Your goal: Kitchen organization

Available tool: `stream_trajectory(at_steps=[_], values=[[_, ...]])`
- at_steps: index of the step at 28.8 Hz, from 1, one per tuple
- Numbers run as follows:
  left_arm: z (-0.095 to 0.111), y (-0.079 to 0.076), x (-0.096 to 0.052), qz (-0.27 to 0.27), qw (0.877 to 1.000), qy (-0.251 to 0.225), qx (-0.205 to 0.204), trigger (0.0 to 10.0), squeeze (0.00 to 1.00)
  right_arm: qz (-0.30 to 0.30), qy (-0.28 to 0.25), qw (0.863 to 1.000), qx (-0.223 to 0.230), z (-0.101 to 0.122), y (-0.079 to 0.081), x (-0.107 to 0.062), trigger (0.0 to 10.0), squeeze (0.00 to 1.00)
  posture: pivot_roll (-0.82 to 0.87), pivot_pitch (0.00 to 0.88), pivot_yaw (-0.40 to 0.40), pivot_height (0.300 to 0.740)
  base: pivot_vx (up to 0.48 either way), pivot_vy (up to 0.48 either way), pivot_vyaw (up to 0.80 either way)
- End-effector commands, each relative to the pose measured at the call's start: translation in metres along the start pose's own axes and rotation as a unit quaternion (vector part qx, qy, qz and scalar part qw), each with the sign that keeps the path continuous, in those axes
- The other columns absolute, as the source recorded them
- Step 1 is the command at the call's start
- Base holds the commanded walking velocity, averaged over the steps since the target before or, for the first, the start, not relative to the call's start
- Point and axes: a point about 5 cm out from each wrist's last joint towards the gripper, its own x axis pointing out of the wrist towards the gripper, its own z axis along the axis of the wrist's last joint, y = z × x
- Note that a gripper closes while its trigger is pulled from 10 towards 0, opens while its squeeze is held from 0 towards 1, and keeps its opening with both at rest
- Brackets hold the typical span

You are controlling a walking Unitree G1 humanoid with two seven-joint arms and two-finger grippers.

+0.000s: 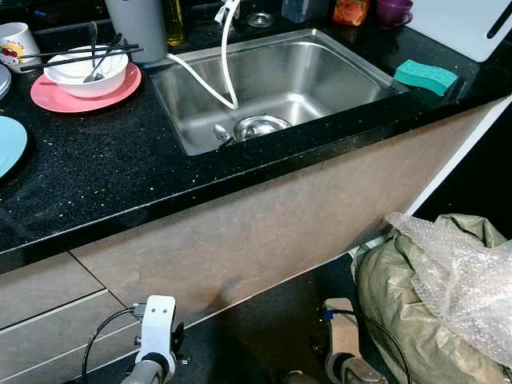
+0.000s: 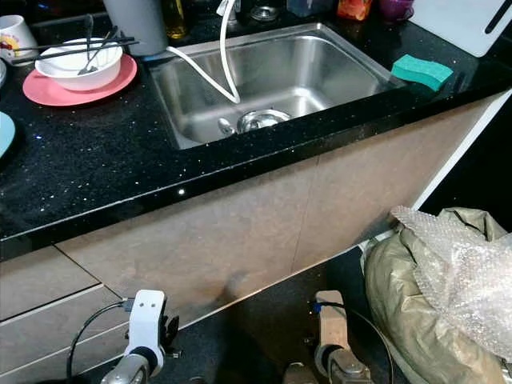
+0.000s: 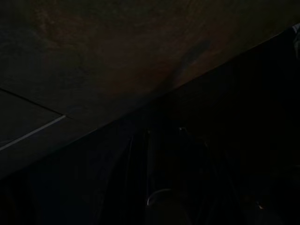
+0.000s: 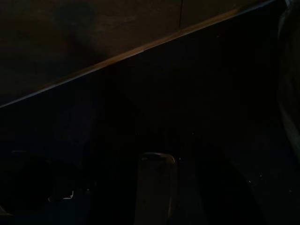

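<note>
Both arms hang idle low by the cabinet front, jaws state can't tell; white bowl [image 1: 85, 72] with cutlery sits on pink plate [image 1: 56, 98] on black bench [image 1: 96, 172], left of steel sink [image 1: 320, 68], green sponge [image 1: 425, 76] at its right.

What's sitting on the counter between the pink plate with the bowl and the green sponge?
The steel sink lies between the pink plate and the green sponge, with a white hose looping into it. The left eye view shows this.
</note>
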Motion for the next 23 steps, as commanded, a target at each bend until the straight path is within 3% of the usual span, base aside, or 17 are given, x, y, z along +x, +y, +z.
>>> stream_trajectory(at_steps=[1, 12, 15, 19, 21, 23], values=[[-0.0050, -0.0002, -0.0018, -0.002, 1.000, 0.011, -0.007, 10.0, 0.00, 0.002, 0.001, 1.000, 0.016, -0.0044, 0.0012, -0.0014, 10.0, 0.00, 0.01, 0.148, -0.010, 0.740, 0.000, 0.000, 0.00], [-0.0057, -0.0008, -0.0018, -0.008, 1.000, 0.014, -0.020, 10.0, 0.00, 0.019, 0.003, 1.000, 0.014, -0.0037, 0.0038, -0.0007, 10.0, 0.00, 0.01, 0.146, -0.010, 0.740, 0.000, 0.000, 0.00], [-0.0067, 0.0011, -0.0014, 0.002, 1.000, 0.022, -0.007, 10.0, 0.00, -0.005, 0.015, 1.000, -0.012, -0.0061, 0.0002, -0.0012, 10.0, 0.00, 0.01, 0.146, -0.009, 0.740, 0.000, 0.000, 0.00], [-0.0061, 0.0016, -0.0010, 0.005, 1.000, 0.020, 0.001, 10.0, 0.00, -0.016, 0.019, 1.000, -0.014, -0.0070, -0.0017, -0.0014, 10.0, 0.00, 0.01, 0.147, -0.009, 0.740, 0.000, 0.000, 0.00], [-0.0051, 0.0018, -0.0009, 0.007, 1.000, 0.016, -0.001, 10.0, 0.00, -0.018, 0.023, 1.000, -0.010, -0.0076, -0.0024, -0.0015, 10.0, 0.00, 0.01, 0.146, -0.007, 0.740, 0.000, 0.000, 0.00], [-0.0043, 0.0029, -0.0002, 0.006, 1.000, 0.018, 0.003, 10.0, 0.00, 0.002, 0.032, 0.999, 0.034, -0.0102, 0.0005, -0.0014, 10.0, 0.00, 0.01, 0.146, -0.010, 0.740, 0.000, 0.000, 0.00]])
